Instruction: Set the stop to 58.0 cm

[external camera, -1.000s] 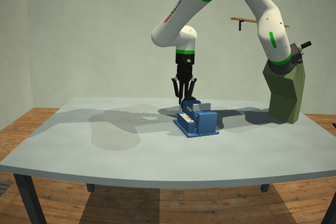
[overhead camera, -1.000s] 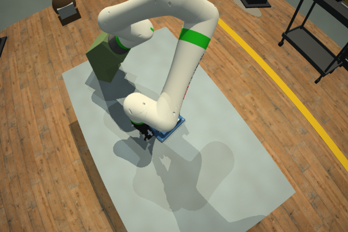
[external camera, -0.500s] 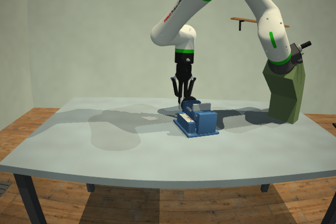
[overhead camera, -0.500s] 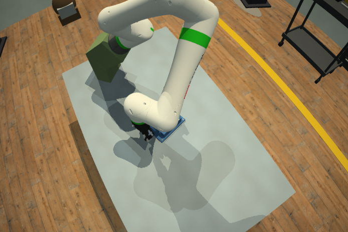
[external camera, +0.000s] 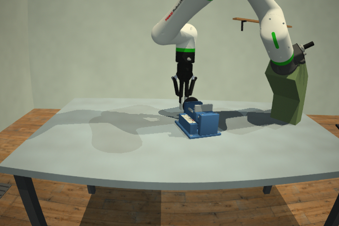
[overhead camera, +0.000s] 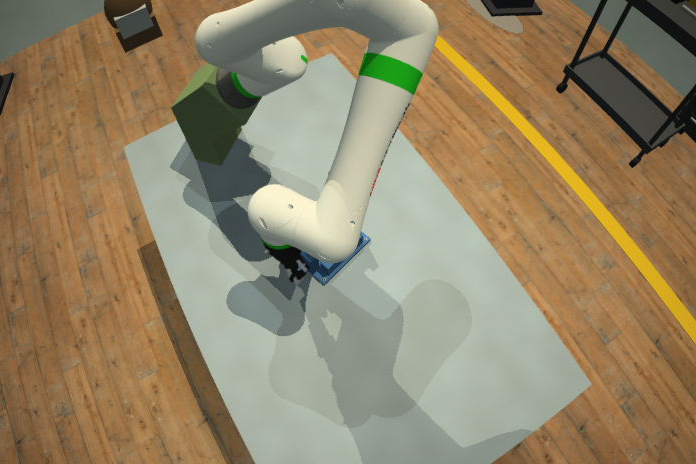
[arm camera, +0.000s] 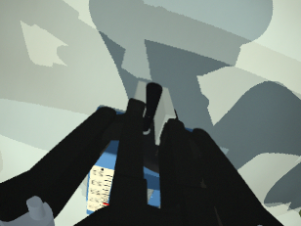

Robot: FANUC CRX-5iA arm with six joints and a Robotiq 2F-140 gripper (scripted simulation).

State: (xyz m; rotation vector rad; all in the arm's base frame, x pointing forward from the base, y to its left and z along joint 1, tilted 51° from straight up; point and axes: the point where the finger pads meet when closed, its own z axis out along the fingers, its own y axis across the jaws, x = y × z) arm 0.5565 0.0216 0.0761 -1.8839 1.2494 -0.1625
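A blue stop fixture (external camera: 199, 121) stands on the grey table near its middle, with a white scale strip (external camera: 188, 118) on its top and a grey stop block (external camera: 203, 107) behind. A dark handwheel (external camera: 190, 100) sits at the fixture's far end. My gripper (external camera: 184, 99) hangs straight down over that end and is shut on the handwheel. In the overhead view the arm hides most of the fixture (overhead camera: 335, 264); only the gripper's black fingers (overhead camera: 297, 266) show. In the wrist view the fingers close on a dark part, with the scale (arm camera: 100, 189) below left.
The robot's green base (external camera: 287, 93) stands on the table at the back right. A black shelf cart (overhead camera: 650, 82) stands on the floor beyond a yellow floor line (overhead camera: 578, 180). A small wall shelf (external camera: 255, 21) hangs behind the arm.
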